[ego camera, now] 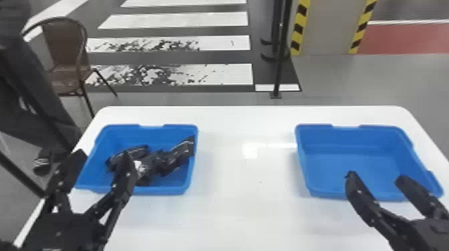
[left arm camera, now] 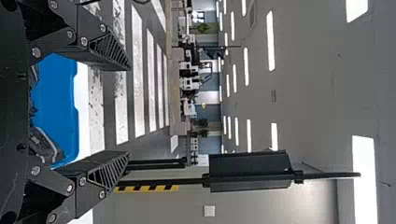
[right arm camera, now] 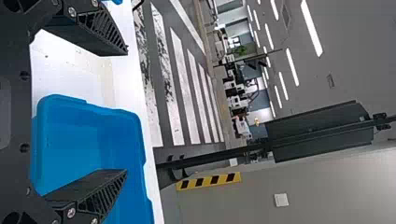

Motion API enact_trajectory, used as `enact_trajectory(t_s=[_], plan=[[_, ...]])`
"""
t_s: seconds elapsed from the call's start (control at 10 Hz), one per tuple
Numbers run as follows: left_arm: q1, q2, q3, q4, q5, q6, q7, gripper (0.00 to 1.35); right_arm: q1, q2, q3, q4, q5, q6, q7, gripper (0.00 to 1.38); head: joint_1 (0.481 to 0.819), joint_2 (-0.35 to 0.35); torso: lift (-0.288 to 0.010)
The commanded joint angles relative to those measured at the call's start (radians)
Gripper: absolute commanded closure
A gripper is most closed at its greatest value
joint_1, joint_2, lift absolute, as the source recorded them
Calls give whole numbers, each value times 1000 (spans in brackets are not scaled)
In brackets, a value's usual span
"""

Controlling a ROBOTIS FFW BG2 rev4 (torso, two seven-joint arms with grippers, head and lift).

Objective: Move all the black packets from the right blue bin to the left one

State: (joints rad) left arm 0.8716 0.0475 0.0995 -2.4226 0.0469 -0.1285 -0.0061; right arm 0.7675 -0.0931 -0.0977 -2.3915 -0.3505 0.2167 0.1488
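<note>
Several black packets (ego camera: 163, 161) lie heaped in the left blue bin (ego camera: 160, 191), one leaning up against its right wall. The right blue bin (ego camera: 354, 150) has a bare floor. My left gripper (ego camera: 103, 155) stands open over the front left part of the left bin, one finger in front of the packets. In the left wrist view the left gripper (left arm camera: 130, 111) has its fingers wide apart, with packets (left arm camera: 44, 144) beyond. My right gripper (ego camera: 374, 178) is open above the right bin's front edge. The right wrist view shows the right gripper (right arm camera: 126, 112) holding nothing.
Both bins stand on a white table (ego camera: 247, 167), a wide strip of tabletop between them. Behind the table are a brown chair (ego camera: 63, 56) at the left and a black pole (ego camera: 280, 60) on the floor. A person stands beyond the left edge.
</note>
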Motion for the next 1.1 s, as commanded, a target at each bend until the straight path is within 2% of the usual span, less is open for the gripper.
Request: enact_trajectory(t_s=[0.0,1.0], plan=[[2,0,0,-1,1,-2,0,433,1,-1,0,0,-1,-3,0,133,695,70,-140],[5,0,2,1,3,-9,0,433,1,-1,0,5,-8,-16,0,133,695,71,-140]])
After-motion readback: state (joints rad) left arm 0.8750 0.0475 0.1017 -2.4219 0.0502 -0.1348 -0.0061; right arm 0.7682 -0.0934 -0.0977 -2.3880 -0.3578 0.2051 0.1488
